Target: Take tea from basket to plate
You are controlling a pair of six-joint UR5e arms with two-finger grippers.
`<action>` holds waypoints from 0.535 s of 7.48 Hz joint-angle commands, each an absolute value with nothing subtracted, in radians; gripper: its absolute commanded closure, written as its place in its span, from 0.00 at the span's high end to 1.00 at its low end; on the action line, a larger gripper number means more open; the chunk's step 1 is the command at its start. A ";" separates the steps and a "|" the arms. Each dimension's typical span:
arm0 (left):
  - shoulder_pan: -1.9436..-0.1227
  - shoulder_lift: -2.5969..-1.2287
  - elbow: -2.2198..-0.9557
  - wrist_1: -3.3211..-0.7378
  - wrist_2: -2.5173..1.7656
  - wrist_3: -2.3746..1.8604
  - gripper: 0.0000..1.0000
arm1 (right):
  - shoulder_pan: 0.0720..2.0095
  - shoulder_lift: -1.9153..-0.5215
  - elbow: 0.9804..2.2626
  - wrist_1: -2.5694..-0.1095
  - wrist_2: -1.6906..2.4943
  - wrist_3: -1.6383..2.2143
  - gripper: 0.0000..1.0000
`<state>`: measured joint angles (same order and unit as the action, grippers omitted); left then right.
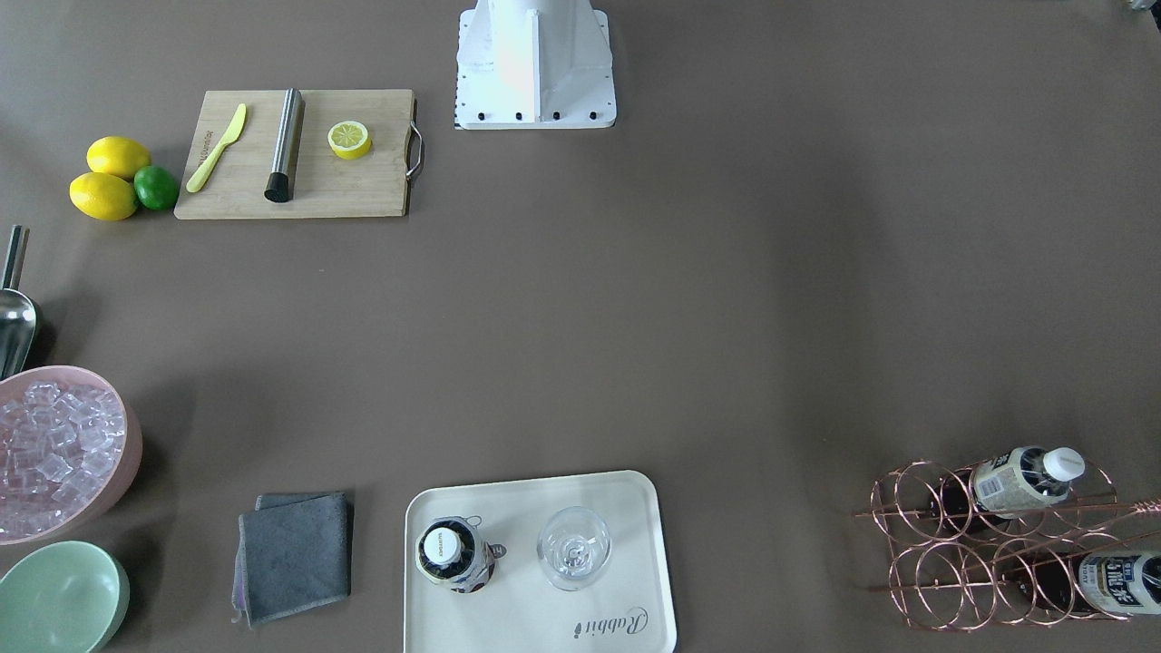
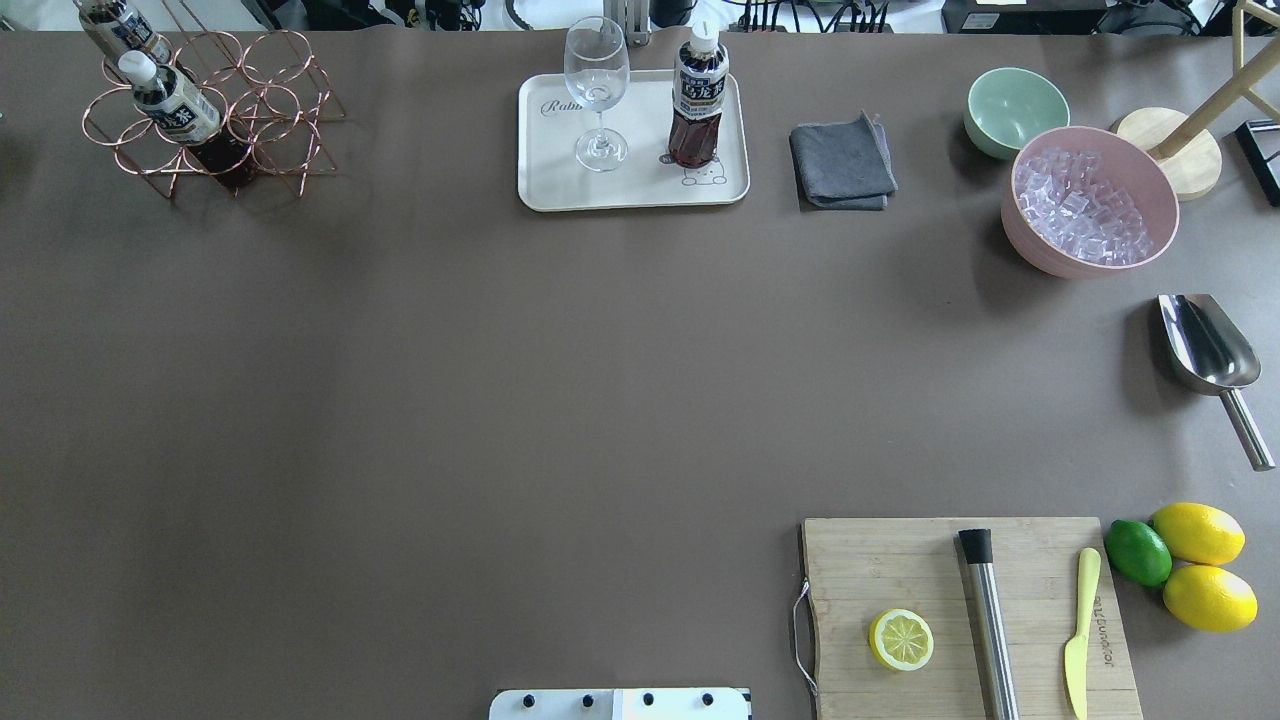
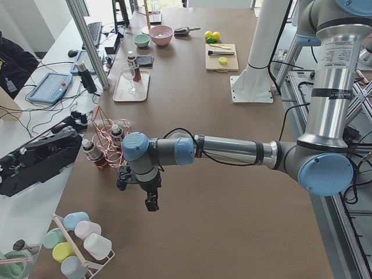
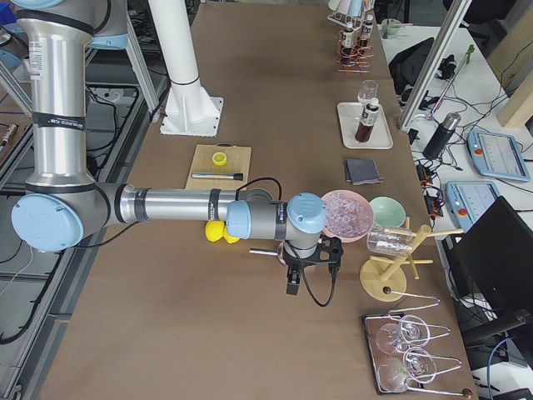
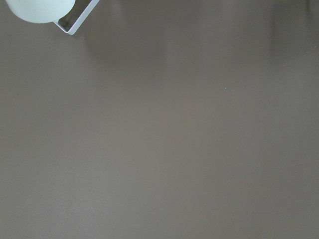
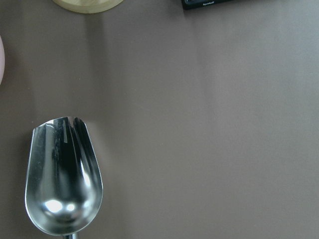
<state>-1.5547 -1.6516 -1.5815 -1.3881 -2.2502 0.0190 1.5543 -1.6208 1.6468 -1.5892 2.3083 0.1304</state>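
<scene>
Position of the tea bottle [image 2: 698, 110]: upright on the cream tray [image 2: 560, 190], white cap on, its base just beside the printed bear. A wine glass [image 2: 597, 95] stands upright on the same tray, beside the bottle and apart from it, near the script word "Rabbit".

The copper wire basket [image 1: 934, 580] sits well apart from the tray, at the tabletop [image 2: 500, 400] edge, on the robot's left. Two like bottles lie tilted in its rings: one [image 1: 1020, 481] in the upper row, one [image 1: 1120, 580] in the lower row.

The left tool [image 3: 151, 203] hangs above bare tabletop near the basket, pointing down and touching nothing. It shows in the left side view only, so I cannot tell whether its fingers are apart or together.

The right tool [image 4: 291, 283] hangs above the tabletop near the pink bowl of ice [image 2: 1090, 200]. It shows in the right side view only, so I cannot tell its state either. The right wrist view looks down on a steel scoop [image 6: 62, 179] lying on the tabletop.

A grey cloth [image 2: 842, 160] lies between the tray and a pale green bowl [image 2: 1015, 108].
</scene>
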 commanded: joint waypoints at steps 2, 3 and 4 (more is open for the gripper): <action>-1.551 -1.660 -1.585 -1.396 -2.250 0.020 0.98 | 1.555 -1.623 1.646 -1.591 2.307 0.130 0.99; -1.549 -1.660 -1.586 -1.396 -2.250 0.020 0.98 | 1.557 -1.621 1.646 -1.591 2.307 0.130 0.99; -1.549 -1.661 -1.588 -1.396 -2.250 0.020 0.98 | 1.557 -1.620 1.646 -1.591 2.307 0.130 0.99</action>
